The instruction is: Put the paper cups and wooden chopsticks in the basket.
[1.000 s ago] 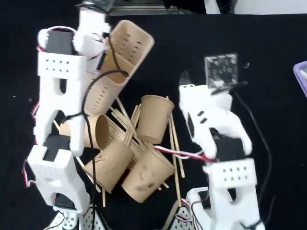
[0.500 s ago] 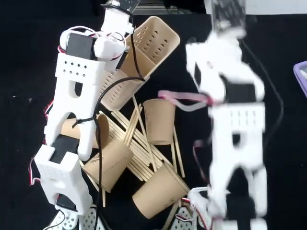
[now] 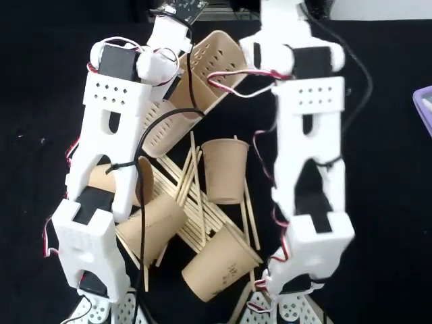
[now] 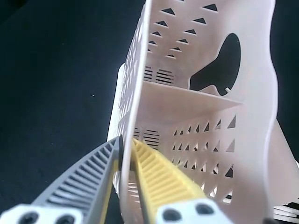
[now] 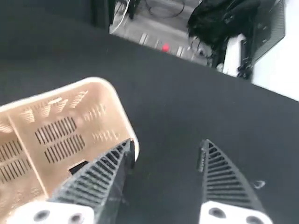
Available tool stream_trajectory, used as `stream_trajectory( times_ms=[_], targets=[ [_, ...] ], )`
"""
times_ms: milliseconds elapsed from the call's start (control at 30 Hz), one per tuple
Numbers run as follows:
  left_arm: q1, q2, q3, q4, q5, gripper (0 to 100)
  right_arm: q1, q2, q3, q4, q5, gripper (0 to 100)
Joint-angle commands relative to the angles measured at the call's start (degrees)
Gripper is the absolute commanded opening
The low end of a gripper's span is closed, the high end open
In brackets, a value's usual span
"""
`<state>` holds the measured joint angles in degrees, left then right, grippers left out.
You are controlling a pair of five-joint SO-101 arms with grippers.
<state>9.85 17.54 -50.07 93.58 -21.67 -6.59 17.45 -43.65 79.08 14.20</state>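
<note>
The beige perforated basket [image 3: 192,88] lies tilted at the back of the black table. My left gripper [image 4: 122,145] is shut on its side wall [image 4: 140,93], one grey and one yellow finger pinching the rim. My right gripper [image 5: 164,151] is open, hanging just beside the basket's rounded corner [image 5: 60,123] with nothing between its fingers. Several paper cups lie tipped in the middle: one [image 3: 225,169] below the basket, one [image 3: 219,260] near the front, one [image 3: 148,226] by the left arm [image 3: 108,135]. Wooden chopsticks [image 3: 196,196] are strewn among and under them.
The right arm [image 3: 307,135] stretches up the table's right-middle, close to the cups. A purple object [image 3: 424,108] sits at the right edge. Past the table's far edge are cables and dark gear [image 5: 224,23].
The right arm swung from beside the cups to the far side next to the basket. The left arm shifted the basket rightward. The front cup rolled and some chopsticks shifted.
</note>
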Motion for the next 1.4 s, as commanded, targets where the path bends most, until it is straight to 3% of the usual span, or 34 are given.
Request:
stream_trajectory(
  times_ms=[0,533,600,700,967,1100,1200,1300,1367],
  targets=[
    [1.98,-1.49,-4.44,-1.67,-0.26,3,-1.14,2.07,-3.38,0.26,1.93,22.3],
    [5.49,-1.58,-4.44,-1.41,-0.18,3,0.44,12.53,-3.91,-3.60,3.52,22.1],
    [5.49,-1.58,-4.44,-1.41,-0.18,3,0.88,13.67,-3.91,-4.66,3.52,18.5],
    [5.32,-1.58,-4.44,-1.41,-0.18,3,2.73,13.76,-4.00,-6.15,3.34,1.1],
    [4.97,-1.58,-4.62,-1.93,-0.18,3,5.45,11.12,-4.35,-4.31,2.90,1.0],
    [2.77,-1.49,-7.78,-1.76,0.00,11,5.54,10.42,-4.79,-1.32,-4.04,1.0],
    [-1.01,-1.49,-12.26,-1.49,6.51,22,5.63,10.77,-4.35,-1.05,-7.03,1.0],
    [-4.53,-1.49,-19.65,0.35,15.03,23,5.63,12.00,-3.56,-1.41,-9.05,1.0],
    [-5.14,-1.14,-23.16,5.45,14.77,23,5.63,12.70,-3.82,-1.41,-9.93,1.0]
  ],
)
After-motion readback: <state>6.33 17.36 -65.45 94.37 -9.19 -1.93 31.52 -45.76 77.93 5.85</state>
